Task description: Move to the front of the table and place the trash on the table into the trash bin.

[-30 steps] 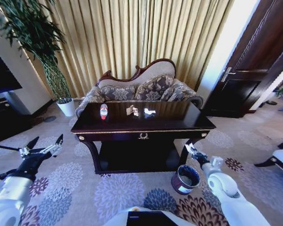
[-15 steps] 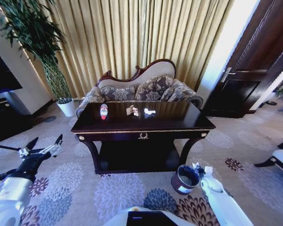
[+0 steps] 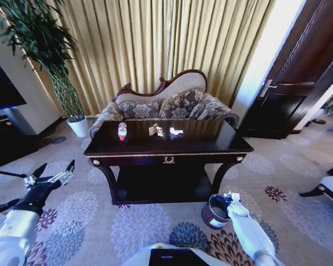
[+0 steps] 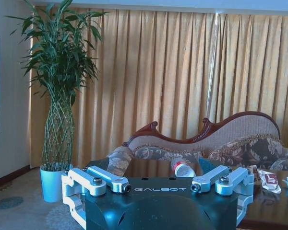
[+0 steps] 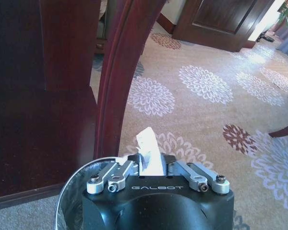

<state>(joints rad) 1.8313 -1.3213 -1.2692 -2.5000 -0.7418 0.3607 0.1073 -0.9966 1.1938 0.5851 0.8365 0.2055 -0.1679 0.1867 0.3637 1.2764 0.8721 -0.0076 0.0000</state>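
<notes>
The right tool (image 5: pixel 152 178) grips a white paper scrap (image 5: pixel 149 152) just above the trash bin (image 3: pixel 216 210), which stands on the carpet by the table's front right leg, so this piece looks ready to drop. On the tabletop (image 3: pixel 211 143) a bottle (image 3: pixel 122 131), a carton (image 3: pixel 155 129) and more white scraps (image 3: pixel 175 132) remain. The left tool (image 4: pixel 157 188) hangs wide, empty, off to the table's left.

My right arm reaches forward and down, low on my right side, wrist bent downward. Right gripper (image 5: pixel 151 165) has its fingers pinched on a paper scrap (image 5: pixel 148 143). My left arm is held out low on the left, left gripper (image 3: pixel 51 173) with fingers spread apart.
</notes>
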